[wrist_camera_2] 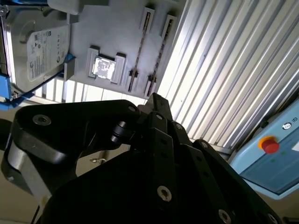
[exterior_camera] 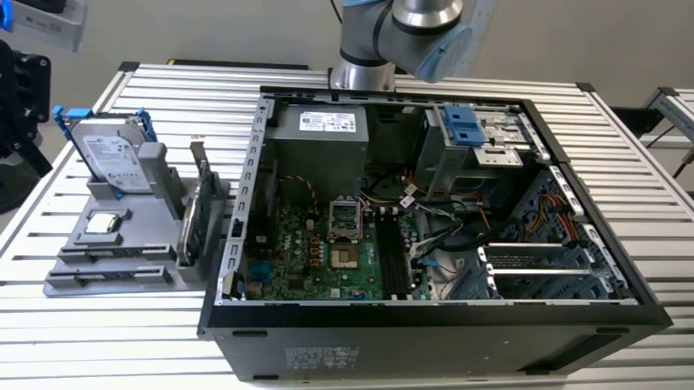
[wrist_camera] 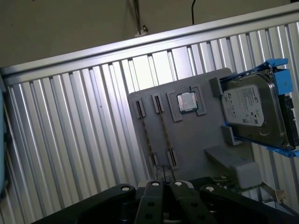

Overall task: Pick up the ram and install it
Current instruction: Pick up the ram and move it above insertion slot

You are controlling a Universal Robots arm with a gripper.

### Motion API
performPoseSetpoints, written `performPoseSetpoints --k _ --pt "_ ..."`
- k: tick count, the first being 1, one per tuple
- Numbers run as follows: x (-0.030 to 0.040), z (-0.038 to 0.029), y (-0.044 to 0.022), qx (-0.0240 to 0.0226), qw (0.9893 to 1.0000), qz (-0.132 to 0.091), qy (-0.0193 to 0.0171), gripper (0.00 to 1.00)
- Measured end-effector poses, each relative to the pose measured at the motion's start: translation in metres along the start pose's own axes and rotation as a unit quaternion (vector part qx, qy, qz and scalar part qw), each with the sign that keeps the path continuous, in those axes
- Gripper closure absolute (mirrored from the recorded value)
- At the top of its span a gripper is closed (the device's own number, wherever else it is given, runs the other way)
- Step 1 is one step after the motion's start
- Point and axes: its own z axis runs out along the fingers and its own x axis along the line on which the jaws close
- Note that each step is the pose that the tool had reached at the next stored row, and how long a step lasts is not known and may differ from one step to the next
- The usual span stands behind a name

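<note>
While the gripper (wrist_camera: 166,185) hovered over the tray (wrist_camera: 196,140), jaws closed and empty, we judged squaring to the edge-on ram (wrist_camera: 147,133) essential.

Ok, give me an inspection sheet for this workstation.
surface: ribbed aluminium table, carrying an open computer case.
job's things: two long narrow slots on the grey holder tray, contents too thin to tell; memory sockets on the motherboard.
clutter: hard drive in a blue frame, processor chip, upright expansion card.
gripper: fingers together, pointing toward the tray.
cables: loose wires inside the case.
surroundings: red stop button on a pale blue box.
</note>
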Motion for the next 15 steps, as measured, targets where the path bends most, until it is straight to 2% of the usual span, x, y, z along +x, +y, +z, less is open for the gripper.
performPoseSetpoints --k 6,12,15 --pt "0.0001 0.0022 0.0000 0.0000 1.0000 0.000 0.0000 1.00" --pt "0.0001 0.0074 -0.0001 0.0005 1.0000 0.000 -0.0001 1.00" --pt "0.0001 0.0097 -0.0002 0.0018 0.9999 -0.012 -0.0002 1.00"
